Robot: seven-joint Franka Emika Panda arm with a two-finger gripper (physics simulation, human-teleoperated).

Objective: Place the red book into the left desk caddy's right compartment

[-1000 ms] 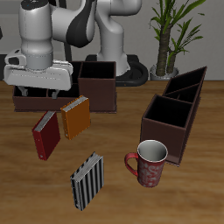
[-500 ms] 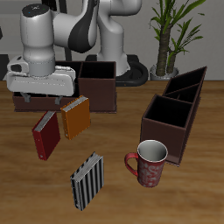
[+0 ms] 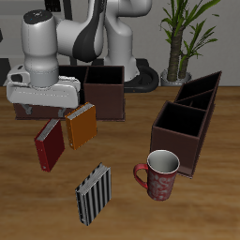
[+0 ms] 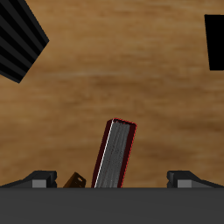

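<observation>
Hand [image 3: 43,105] hovers above the tabletop [image 3: 122,206], just behind the red book [image 3: 50,144]; fingers spread wide, nothing held. In the wrist view the book [image 4: 115,154] stands on edge midway between the fingertips.

Book sits at 9 o'clock in the exterior view, orange book [image 3: 81,126] touching or nearly touching it. Left caddy [image 3: 187,122] is close behind the books at 10 o'clock, its large right compartment [image 3: 178,127] vacant.

Risks, as judged:
- a finger clips the orange book on descent, because the two are crowded;
- an off-centre pinch tips the book.

Against 1.0 s ago: hand lower, shifted slightly toward the books; books unmoved.
</observation>
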